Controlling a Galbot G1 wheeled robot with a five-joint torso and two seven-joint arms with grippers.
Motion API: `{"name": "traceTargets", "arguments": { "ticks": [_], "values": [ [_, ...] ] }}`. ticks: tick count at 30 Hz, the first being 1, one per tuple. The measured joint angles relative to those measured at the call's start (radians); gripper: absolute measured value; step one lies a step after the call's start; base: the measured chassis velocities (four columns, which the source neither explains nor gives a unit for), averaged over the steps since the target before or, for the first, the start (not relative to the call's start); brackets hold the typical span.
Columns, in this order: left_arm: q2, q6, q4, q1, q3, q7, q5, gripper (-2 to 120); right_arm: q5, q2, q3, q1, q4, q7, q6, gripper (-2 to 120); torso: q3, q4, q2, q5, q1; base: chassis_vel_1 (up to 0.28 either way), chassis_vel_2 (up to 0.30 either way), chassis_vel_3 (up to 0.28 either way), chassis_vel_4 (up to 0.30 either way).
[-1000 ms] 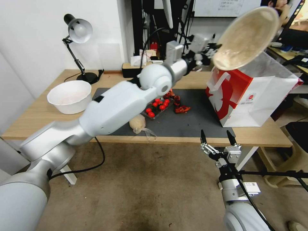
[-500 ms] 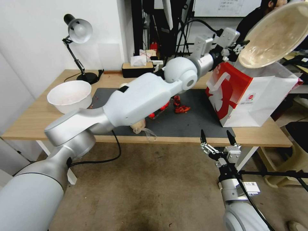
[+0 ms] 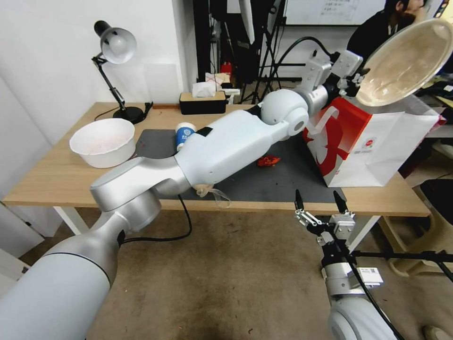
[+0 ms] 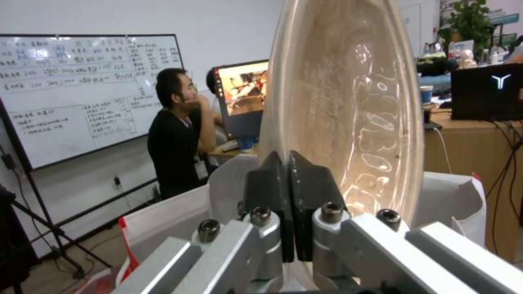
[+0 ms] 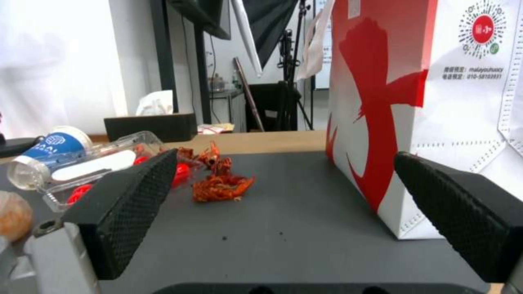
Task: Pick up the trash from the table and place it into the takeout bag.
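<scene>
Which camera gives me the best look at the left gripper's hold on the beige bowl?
The left wrist view: the left gripper has both fingers pinched on the beige bowl rim. The head view shows the bowl tilted above the takeout bag, the pinch small.

— How is the light for us here?

— Bright and even; we see only soft shadows under the table (image 3: pixel 61 174).

— Any glare?

— Yes, shiny reflections on the beige shallow bowl (image 4: pixel 349 102). In the head view straight lines bend near the edges. The wrist views look soft, mostly in the background.
</scene>
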Motion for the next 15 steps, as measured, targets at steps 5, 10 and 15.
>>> {"name": "traceTargets", "arguments": {
  "ticks": [5, 10, 15],
  "values": [
    [-0.004, 0.0, 0.002, 0.006, 0.001, -0.006, 0.004, 13, 0.001, 0.0, 0.001, 0.0, 0.0, 0.0, 0.001, 99, 0.0, 0.0, 0.0, 0.0, 0.0, 0.0, 0.0, 0.0, 0.0],
    [-0.003, 0.001, 0.001, 0.015, -0.01, -0.014, 0.007, 34, 0.002, 0.0, 0.001, -0.001, 0.0, 0.0, 0.001, 99, 0.0, 0.0, 0.0, -0.0001, 0.0, 0.0, 0.0, 0.0, 0.0],
    [0.015, 0.002, -0.021, 0.03, -0.029, -0.024, 0.011, 54, 0.002, 0.002, 0.0, -0.007, 0.001, 0.0, 0.001, 100, 0.0, 0.0001, 0.0, -0.0001, 0.0, 0.0, 0.0, 0.0, 0.0]
  ]
}}
